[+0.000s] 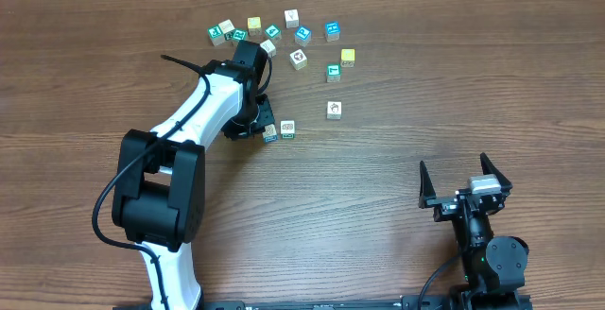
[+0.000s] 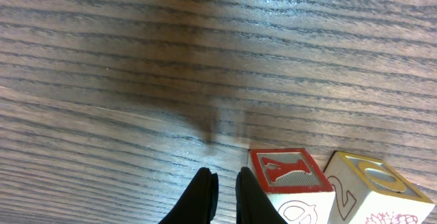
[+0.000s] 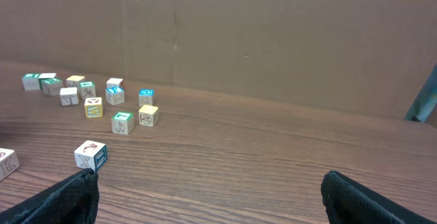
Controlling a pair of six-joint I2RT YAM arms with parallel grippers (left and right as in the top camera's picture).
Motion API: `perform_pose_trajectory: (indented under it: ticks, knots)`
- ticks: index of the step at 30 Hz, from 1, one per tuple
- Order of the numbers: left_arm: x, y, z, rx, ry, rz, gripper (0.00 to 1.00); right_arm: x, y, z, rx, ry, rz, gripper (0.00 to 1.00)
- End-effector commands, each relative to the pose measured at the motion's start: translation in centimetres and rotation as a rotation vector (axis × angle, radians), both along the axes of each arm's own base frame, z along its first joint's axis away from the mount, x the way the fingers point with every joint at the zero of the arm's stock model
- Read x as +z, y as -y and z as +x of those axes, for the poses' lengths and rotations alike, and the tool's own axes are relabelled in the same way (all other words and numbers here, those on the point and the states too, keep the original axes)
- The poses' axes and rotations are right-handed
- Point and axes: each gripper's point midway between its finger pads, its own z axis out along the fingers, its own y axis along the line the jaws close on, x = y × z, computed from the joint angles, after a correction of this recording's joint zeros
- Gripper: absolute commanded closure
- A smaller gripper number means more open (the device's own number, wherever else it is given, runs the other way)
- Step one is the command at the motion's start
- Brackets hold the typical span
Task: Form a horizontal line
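The horizontal line [image 1: 279,130] stands as two small cubes side by side on the wooden table, just right of my left gripper [image 1: 266,124]. In the left wrist view they are a red-faced cube [image 2: 290,173] and a yellow-rimmed cube [image 2: 372,183], with a small gap between them. My left gripper [image 2: 227,186] is shut with nothing between its fingers, and its right finger rests against the red-faced cube's side. My right gripper [image 1: 463,182] hovers open and empty at the near right, far from the cubes; the right wrist view shows that gripper [image 3: 212,197] above bare wood.
A lone white cube [image 1: 334,110] lies right of the pair. Several loose cubes, white, teal and yellow [image 1: 348,57], are scattered along the far side [image 1: 274,31]. A brown wall [image 3: 273,33] rises behind the table.
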Motion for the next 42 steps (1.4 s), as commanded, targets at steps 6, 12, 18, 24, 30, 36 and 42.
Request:
perform_pose_trajectory:
  ticks: [6,12,18,24,30,36,42]
  knots:
    - [-0.2,0.6,0.3,-0.009,0.015,-0.018,0.92,-0.2,0.1,0.0,-0.001,0.004,-0.003,0.00]
    - [-0.2,1.2,0.4,-0.016,0.018,-0.040,0.92,-0.2,0.1,0.0,-0.001,0.004,-0.003,0.00]
    - [-0.2,1.4,0.5,-0.020,0.023,-0.041,0.94,-0.2,0.1,0.0,-0.001,0.004,-0.003,0.00]
    - [-0.2,1.5,0.3,-0.019,0.019,-0.045,0.94,-0.2,0.1,0.0,-0.001,0.004,-0.003,0.00]
    - [-0.3,1.2,-0.6,-0.017,-0.021,-0.032,0.95,-0.2,0.1,0.0,-0.001,0.005,-0.003,0.00]
    - [-0.5,1.4,-1.3,-0.019,-0.049,-0.048,0.95,-0.2,0.1,0.0,-0.001,0.005,-0.003,0.00]
    - [-1.1,1.3,-1.4,0.014,-0.047,-0.051,0.96,-0.2,0.1,0.0,-0.001,0.005,-0.003,0.00]
